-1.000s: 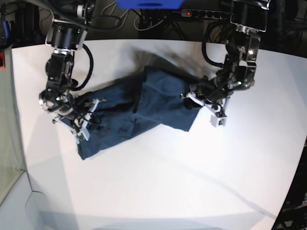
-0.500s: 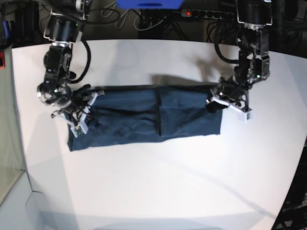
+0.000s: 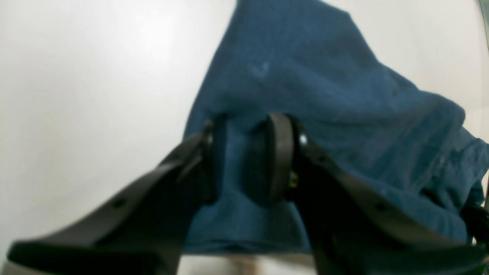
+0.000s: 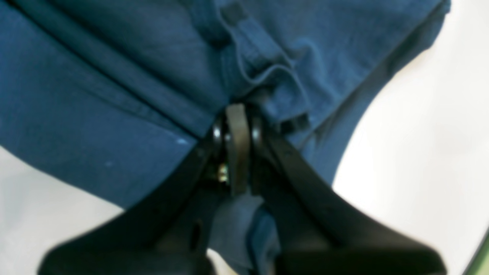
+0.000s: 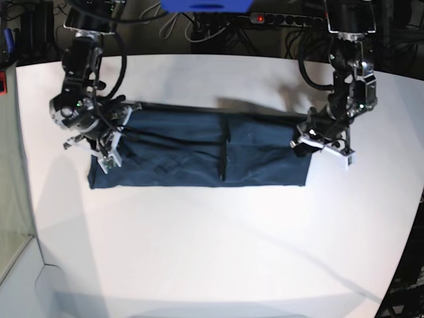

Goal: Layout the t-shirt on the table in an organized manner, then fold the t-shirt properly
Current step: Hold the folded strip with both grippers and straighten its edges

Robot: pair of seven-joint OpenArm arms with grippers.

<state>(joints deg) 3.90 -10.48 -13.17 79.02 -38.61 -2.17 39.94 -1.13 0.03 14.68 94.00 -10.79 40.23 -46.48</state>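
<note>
Base view: navy t-shirt [image 5: 199,149] stretched as a long horizontal band across upper middle of white table [image 5: 218,252], a vertical crease near its center. Right gripper [image 5: 106,142], at frame left, jaws pressed together, pinching shirt's left end. Left gripper [image 5: 318,140], at frame right, jaws partly apart w/ bunched fabric between, gripping shirt's right end
</note>
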